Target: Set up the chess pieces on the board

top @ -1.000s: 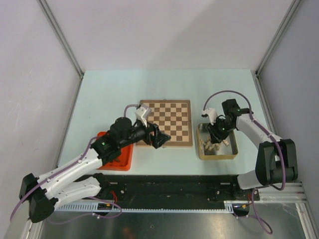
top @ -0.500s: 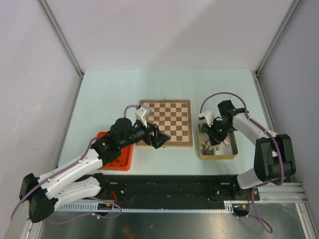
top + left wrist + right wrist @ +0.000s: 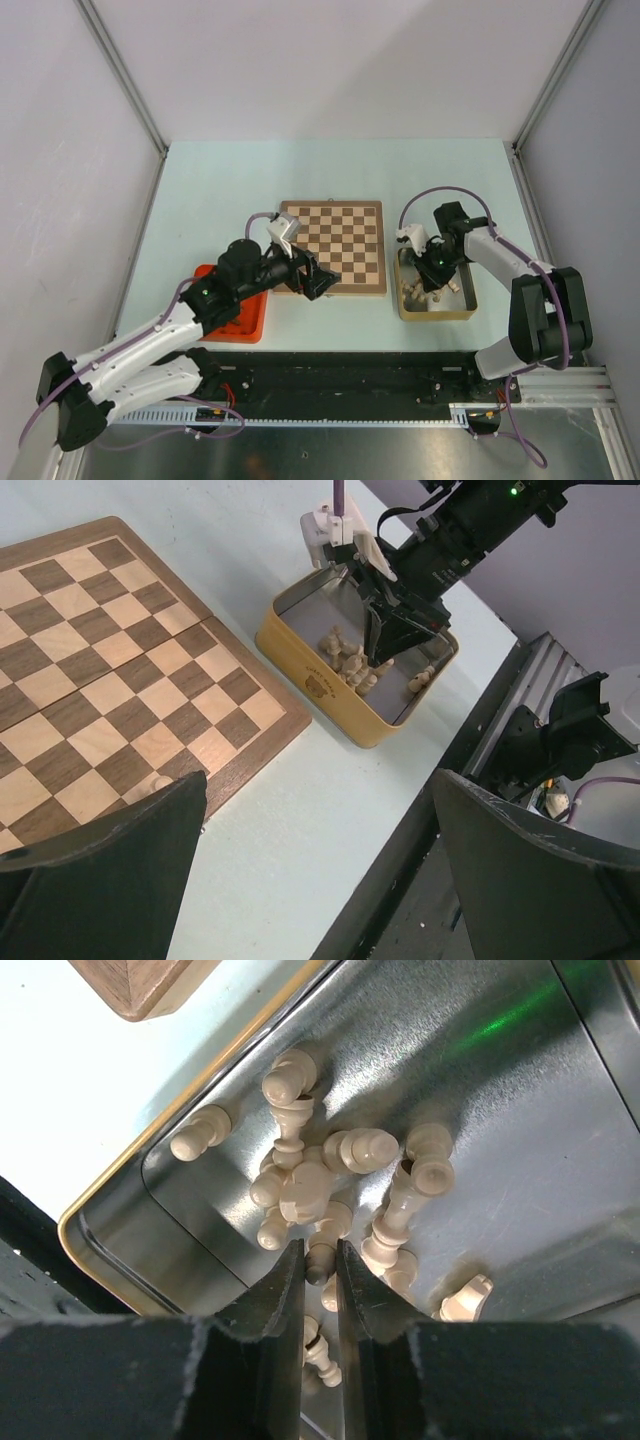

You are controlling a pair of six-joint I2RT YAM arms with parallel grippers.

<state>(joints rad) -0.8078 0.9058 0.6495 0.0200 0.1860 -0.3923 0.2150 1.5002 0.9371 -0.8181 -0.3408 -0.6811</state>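
Reaching down into the gold tin [image 3: 300, 660], the right gripper [image 3: 431, 280] has its fingers narrowed to a slit, pinching one pale chess piece [image 3: 319, 1262] amid the heap of chess pieces [image 3: 305, 1185] lying there. The emblem [image 3: 322, 685] on the tin's side has lettering too small to read. The left gripper [image 3: 318, 284] hovers spread wide, holding nothing, over the near edge of the board [image 3: 335, 245], where another pale piece [image 3: 155, 783] sits.
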